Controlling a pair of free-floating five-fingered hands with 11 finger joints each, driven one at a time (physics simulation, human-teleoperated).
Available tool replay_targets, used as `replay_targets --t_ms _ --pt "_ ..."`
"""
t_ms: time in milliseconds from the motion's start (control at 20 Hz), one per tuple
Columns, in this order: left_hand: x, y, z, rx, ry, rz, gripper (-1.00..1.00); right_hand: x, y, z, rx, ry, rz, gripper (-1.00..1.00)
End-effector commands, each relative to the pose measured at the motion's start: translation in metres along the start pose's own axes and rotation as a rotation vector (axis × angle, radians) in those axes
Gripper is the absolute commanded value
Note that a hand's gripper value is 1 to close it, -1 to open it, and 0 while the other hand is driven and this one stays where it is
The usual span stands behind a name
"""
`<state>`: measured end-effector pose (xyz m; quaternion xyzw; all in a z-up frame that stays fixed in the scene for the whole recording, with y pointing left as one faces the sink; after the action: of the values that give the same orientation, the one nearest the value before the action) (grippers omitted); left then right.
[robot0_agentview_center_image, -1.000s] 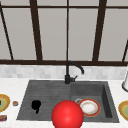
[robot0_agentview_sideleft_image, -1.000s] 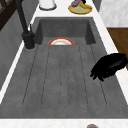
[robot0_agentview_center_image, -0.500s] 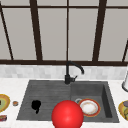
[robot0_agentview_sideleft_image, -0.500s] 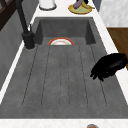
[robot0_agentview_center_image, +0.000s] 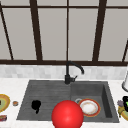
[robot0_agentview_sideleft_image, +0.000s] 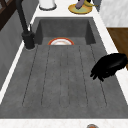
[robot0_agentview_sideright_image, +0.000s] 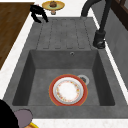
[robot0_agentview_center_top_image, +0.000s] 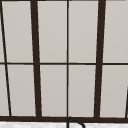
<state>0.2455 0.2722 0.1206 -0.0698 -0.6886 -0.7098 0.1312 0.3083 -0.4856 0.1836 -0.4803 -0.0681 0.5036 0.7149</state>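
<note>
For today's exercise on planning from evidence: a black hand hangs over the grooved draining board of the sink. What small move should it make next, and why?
Probably none: the hand stays still. The left hand, fingers curled downward and holding nothing, hangs over the grey grooved draining board. The nearest thing to handle appears to be the small round brownish item on the counter left of the sink.

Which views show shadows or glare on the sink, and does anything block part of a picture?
Front view: flat, even light, no glare on the dark grey sink; a plain red ball hides part of its front edge. Left side view: no clear shadow under the left hand above the ribbed drainboard. Right side view: the red-rimmed white plate looks soft-edged, with no highlight.
</note>
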Motion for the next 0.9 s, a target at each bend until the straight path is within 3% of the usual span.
replay_targets --t_ms 0,500,850 --pt "0.0 0.0 0.0 0.0 0.0 0.0 0.0 0.01 -0.012 0.017 0.074 -0.041 -0.004 1.0" --pt "0.0 0.0 0.0 0.0 0.0 0.0 0.0 0.048 -0.034 0.064 0.143 -0.089 -0.012 1.0" --pt "0.0 0.0 0.0 0.0 0.0 0.0 0.0 0.086 -0.051 0.106 0.095 -0.057 0.0 1.0"
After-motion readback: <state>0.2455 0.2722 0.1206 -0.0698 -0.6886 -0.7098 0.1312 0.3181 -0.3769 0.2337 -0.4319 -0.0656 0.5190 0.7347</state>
